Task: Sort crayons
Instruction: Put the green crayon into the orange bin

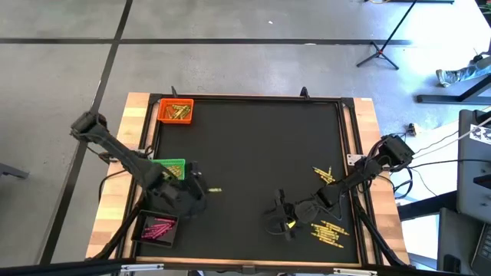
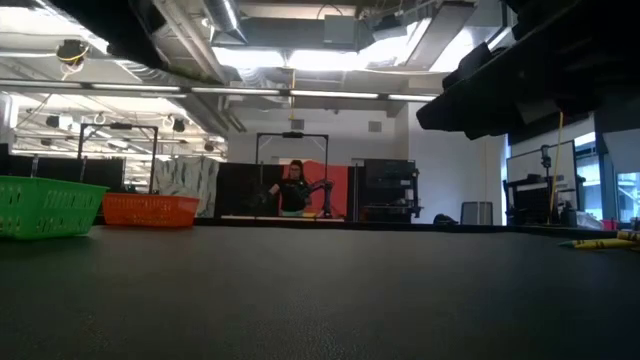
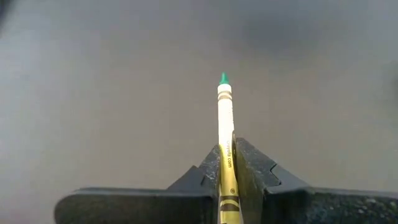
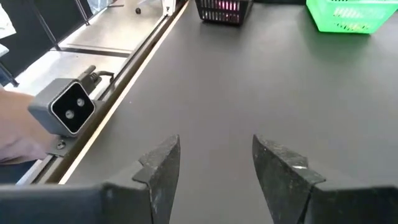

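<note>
My left gripper is clamped on one crayon, a thin paper-wrapped stick of yellow-green with a small green cone tip, jutting straight out from between my two dark, matte, wedge-shaped fingers. From above, the left gripper sits near the left side of the black mat, just beside the green tray, a small square mesh basket, and the held crayon pokes out toward the mat's middle.

My right gripper has its fingers spread wide with nothing between them, only the smooth dark mat showing in the gap. From above, the right gripper is low on the right half of the mat.

The remaining loose crayons lie on the right side of the mat: a small scattered cluster farther up and a flatter row near the front edge, all slim yellow sticks. The orange tray, a square plastic mesh basket at the back left corner, holds gold-coloured crayons. The black tray at the front left holds pink ones. The mat sits on a pale wooden table.
</note>
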Robot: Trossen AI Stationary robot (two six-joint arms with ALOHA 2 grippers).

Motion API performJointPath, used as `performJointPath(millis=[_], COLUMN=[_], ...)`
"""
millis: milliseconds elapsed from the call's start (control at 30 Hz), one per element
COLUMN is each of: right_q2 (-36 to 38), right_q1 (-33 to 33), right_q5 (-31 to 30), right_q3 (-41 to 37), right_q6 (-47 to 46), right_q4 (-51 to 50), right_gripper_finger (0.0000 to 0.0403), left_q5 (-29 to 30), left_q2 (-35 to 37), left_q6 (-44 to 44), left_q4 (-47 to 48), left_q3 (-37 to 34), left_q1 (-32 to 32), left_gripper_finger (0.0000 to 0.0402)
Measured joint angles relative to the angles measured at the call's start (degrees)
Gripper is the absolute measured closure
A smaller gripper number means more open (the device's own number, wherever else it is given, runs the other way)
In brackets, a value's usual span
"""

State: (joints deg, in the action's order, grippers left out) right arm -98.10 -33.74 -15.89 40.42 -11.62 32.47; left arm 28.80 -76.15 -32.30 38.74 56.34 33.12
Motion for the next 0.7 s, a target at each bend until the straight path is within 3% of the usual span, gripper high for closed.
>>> performJointPath(millis=[167,333,433,700], right_q2=[0.0,-0.46,-1.92,-4.95], right_q1=[0.0,0.0,0.0,2.37], right_q5=[-0.06,-2.05,-3.13,-7.06], right_q3=[0.0,0.01,0.02,0.02], right_q6=[0.26,1.25,2.48,3.32], right_q4=[0.61,0.63,0.47,-1.81], right_gripper_finger=[0.0204,0.0204,0.0204,0.0204], left_q5=[10.26,15.26,18.23,19.19], left_q2=[4.42,6.44,6.63,6.5], left_q6=[-5.19,-9.59,-11.1,-10.61], left_q4=[7.74,17.37,23.32,31.15], left_q3=[0.02,0.09,0.09,0.07], left_q1=[0.27,-5.34,-10.7,-31.18], left_gripper_finger=[0.0386,0.0386,0.0386,0.0386])
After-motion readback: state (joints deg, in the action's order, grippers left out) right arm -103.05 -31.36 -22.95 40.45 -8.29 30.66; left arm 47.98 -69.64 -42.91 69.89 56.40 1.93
